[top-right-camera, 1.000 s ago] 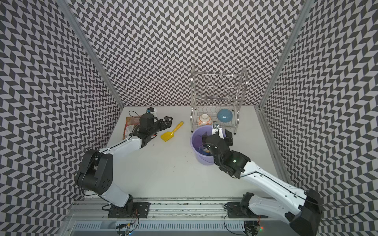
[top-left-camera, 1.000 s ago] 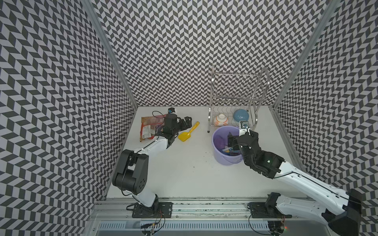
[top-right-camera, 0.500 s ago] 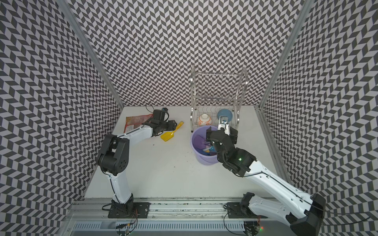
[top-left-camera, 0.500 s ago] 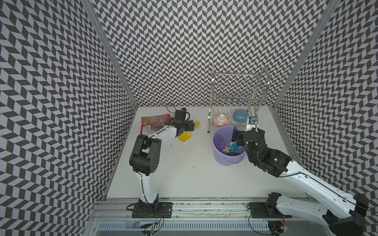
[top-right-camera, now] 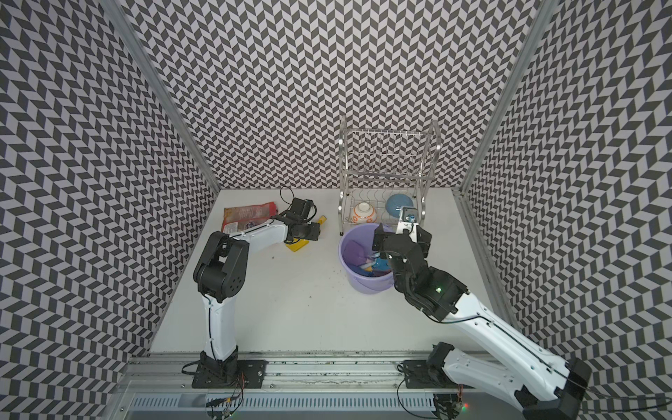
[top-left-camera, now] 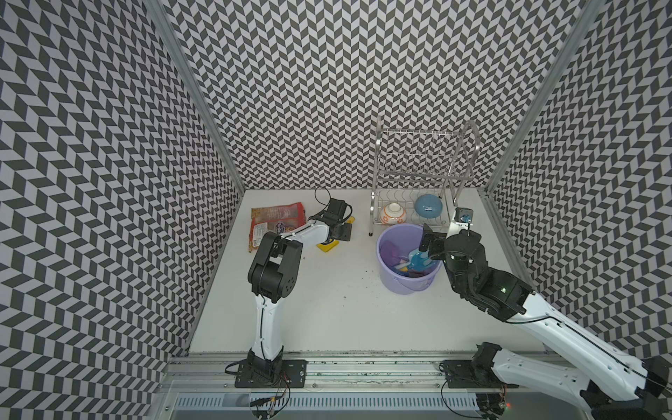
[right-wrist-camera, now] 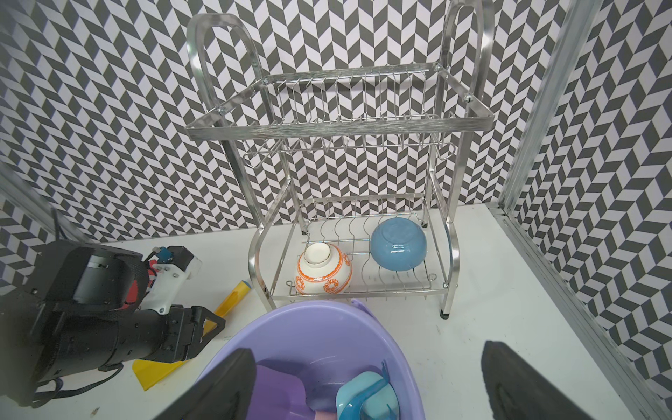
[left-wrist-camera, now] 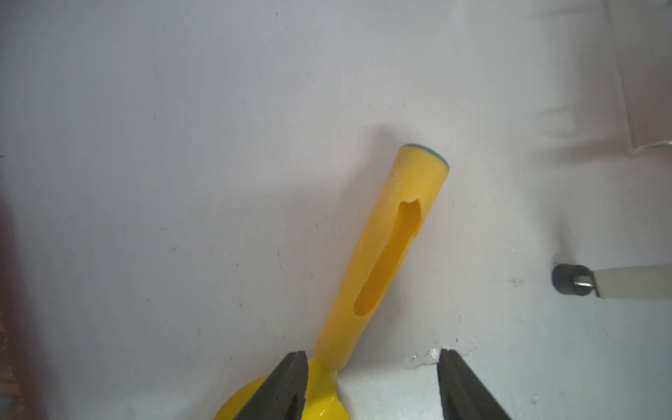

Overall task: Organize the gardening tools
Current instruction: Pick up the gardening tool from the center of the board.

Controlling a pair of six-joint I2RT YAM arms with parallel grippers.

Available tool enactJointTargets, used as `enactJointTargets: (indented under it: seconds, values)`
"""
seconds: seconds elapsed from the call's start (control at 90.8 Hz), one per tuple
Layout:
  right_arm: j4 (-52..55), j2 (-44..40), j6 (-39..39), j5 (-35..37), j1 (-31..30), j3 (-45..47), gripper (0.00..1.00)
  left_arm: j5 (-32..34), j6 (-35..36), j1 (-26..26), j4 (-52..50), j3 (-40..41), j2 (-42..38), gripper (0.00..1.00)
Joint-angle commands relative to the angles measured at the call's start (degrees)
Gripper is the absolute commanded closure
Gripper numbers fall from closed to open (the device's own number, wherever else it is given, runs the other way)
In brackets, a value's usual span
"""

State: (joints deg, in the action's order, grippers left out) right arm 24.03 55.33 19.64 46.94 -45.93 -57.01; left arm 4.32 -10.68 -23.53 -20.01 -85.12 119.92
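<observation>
Two pincers, jaws apart: left gripper [left-wrist-camera: 371, 352] straddles neck of glossy yellow scoop [left-wrist-camera: 385, 247], slotted tubular handle, far left; right gripper [right-wrist-camera: 367, 345] above smooth lavender bucket [top-left-camera: 403, 286].

Top views, pair: mounted high at the front, side by side, looking down and back over the whole worktop [top-left-camera: 327, 309]; nearly identical coverage. Left wrist view: very close, facing down along the yellow scoop [left-wrist-camera: 382, 254]. Right wrist view: close over the bucket [right-wrist-camera: 309, 338], facing the dish rack [right-wrist-camera: 345, 126]; shares scoop, bucket, rack with top views.
</observation>
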Motion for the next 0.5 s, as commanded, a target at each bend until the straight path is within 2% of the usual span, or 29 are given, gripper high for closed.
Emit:
enactJointTargets:
  seconds: [0.0, 0.165, 0.22, 0.319, 0.386, 0.485]
  values:
    - [-1.97, -1.27, 0.6, 0.82, 0.32, 0.75, 0.0, 2.94, 1.03, 0.1, -1.96, -1.95, 1.45, 0.43]
    - [-2.04, -1.11, 0.75, 0.82, 0.33, 1.18, 0.0, 2.96, 1.52, -0.02, -2.07, -3.19, 3.53, 0.45]
    - [-1.97, -1.03, 0.92, 0.87, 0.4, 1.2, 0.0, 2.94, 1.55, 0.02, -1.85, -3.22, 4.09, 0.54]
    - [-1.91, -1.09, 0.7, 0.73, 0.41, 1.13, 0.0, 3.19, 1.33, 0.11, -1.45, -3.42, 4.89, 0.56]
    - [-1.95, -1.33, 0.63, 0.69, 0.41, 1.06, 0.0, 3.17, 0.79, 0.15, -1.27, -3.81, 5.54, 0.62]
    - [-2.06, -1.86, 0.51, 0.39, 0.41, 1.35, 0.0, 3.15, -0.27, 0.15, -0.81, -3.95, 5.76, 0.75]
